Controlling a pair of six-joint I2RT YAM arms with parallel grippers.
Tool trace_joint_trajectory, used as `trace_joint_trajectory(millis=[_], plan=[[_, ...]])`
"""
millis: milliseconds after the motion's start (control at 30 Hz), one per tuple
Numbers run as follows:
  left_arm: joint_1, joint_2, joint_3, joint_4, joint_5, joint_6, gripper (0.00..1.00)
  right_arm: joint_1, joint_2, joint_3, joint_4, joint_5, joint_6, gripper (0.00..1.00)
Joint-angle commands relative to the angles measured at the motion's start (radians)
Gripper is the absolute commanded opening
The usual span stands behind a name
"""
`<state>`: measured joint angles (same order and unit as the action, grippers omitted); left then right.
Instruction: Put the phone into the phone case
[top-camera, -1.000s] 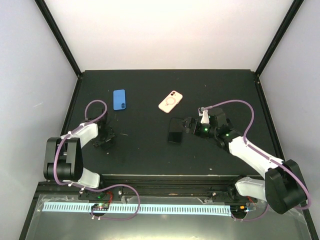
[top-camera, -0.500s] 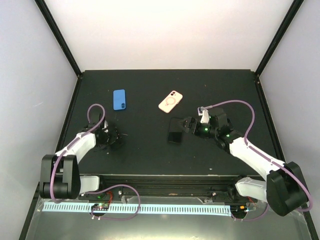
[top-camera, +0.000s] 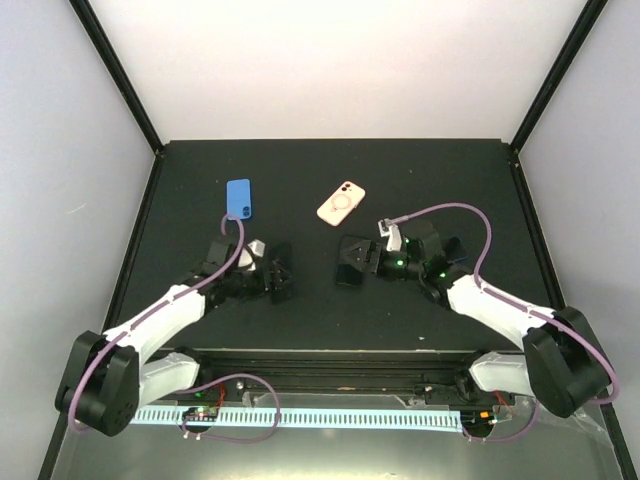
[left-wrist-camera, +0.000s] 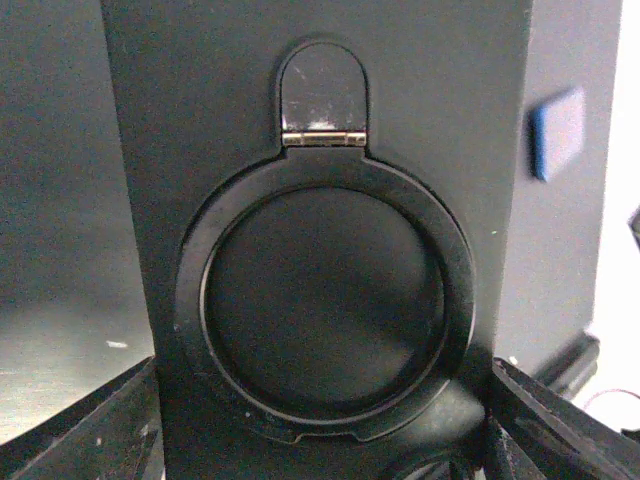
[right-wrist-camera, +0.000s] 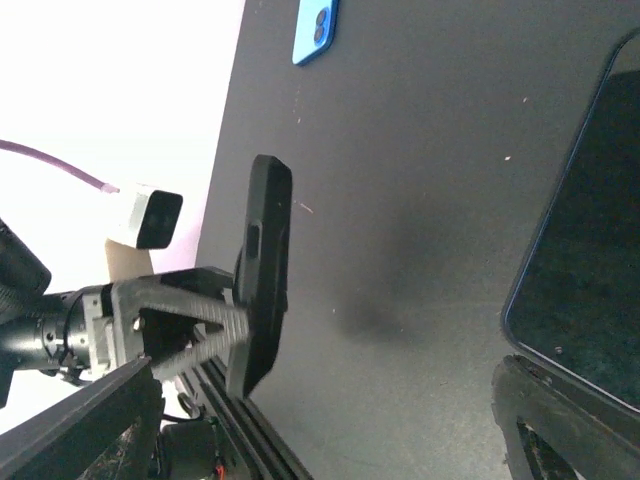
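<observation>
Black table (top-camera: 450, 180) seen from above, and the task looks barely begun. The phone (top-camera: 349, 266) lies bare on the table, in no case. The right gripper (top-camera: 366, 262) sits at the phone's edge, jaws apart, holding nothing. The left gripper (right-wrist-camera: 238, 322) is clamped on a black ringed case (top-camera: 281, 272), stood on edge left of the phone. The pink case (top-camera: 341, 204) lies just beyond the phone, ring side up — its inside hidden.
</observation>
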<state>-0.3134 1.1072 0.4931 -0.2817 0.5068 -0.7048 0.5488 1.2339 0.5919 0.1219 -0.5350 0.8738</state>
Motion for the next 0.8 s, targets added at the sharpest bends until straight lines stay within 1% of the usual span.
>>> trace_joint_trajectory(millis=[0, 100, 267, 300, 367, 433, 500, 700, 767], plan=[[-0.139, 0.017, -0.017, 0.191, 0.048, -0.127, 0.59, 0.029, 0.048, -0.015, 0.103, -0.025, 0.045, 0.89], [-0.220, 0.072, -0.008, 0.241, 0.035, -0.157, 0.59, 0.057, 0.088, -0.027, 0.156, -0.034, 0.075, 0.84], [-0.310, 0.159, -0.013, 0.354, 0.028, -0.212, 0.59, 0.107, 0.170, -0.031, 0.228, -0.039, 0.112, 0.73], [-0.329, 0.166, -0.010, 0.375, 0.029, -0.222, 0.59, 0.115, 0.190, -0.034, 0.251, -0.041, 0.129, 0.71], [-0.355, 0.235, 0.004, 0.402, 0.035, -0.233, 0.59, 0.130, 0.232, -0.036, 0.278, -0.041, 0.151, 0.70], [-0.374, 0.269, 0.022, 0.408, 0.042, -0.238, 0.59, 0.140, 0.262, -0.036, 0.294, -0.034, 0.166, 0.69], [-0.388, 0.287, 0.032, 0.418, 0.041, -0.242, 0.59, 0.146, 0.284, -0.038, 0.298, -0.029, 0.181, 0.66], [-0.397, 0.303, 0.030, 0.443, 0.033, -0.249, 0.61, 0.153, 0.293, -0.060, 0.327, -0.009, 0.209, 0.46], [-0.397, 0.312, 0.026, 0.462, 0.037, -0.254, 0.61, 0.154, 0.298, -0.060, 0.323, -0.008, 0.211, 0.41]])
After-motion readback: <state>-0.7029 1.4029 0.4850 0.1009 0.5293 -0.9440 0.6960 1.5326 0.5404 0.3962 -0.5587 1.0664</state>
